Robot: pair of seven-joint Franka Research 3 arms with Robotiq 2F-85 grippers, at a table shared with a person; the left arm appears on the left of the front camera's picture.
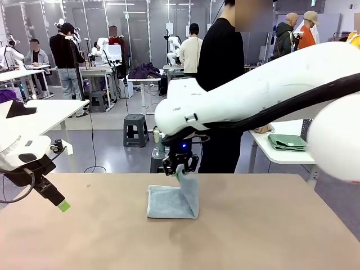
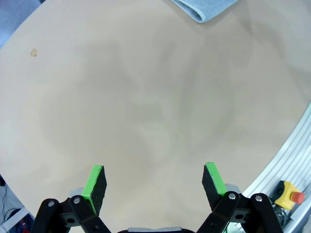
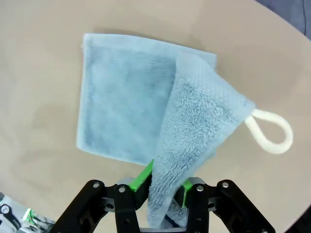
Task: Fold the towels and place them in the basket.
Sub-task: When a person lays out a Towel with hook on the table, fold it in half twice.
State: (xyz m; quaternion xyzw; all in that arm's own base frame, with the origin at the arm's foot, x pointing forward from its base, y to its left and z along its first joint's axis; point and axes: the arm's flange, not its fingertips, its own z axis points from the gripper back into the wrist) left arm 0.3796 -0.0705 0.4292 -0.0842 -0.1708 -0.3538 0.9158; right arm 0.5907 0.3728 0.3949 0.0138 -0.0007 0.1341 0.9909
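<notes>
Right gripper [image 3: 163,187], bottom centre of its wrist view: I have it pinched shut on one end of the blue-grey towel [image 3: 126,97], raised above the half lying flat at the centre of the table [image 1: 270,225]. Left gripper [image 2: 155,182], lower left of the front view, gapes wide and empty. Risk: I judge the terry could slip from this shallow pinch and spoil the fold.

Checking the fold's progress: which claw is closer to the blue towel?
Right. The right claw is shut on a lifted edge of the towel. The left claw hangs open over the bare table off to the left, well apart from it.
</notes>
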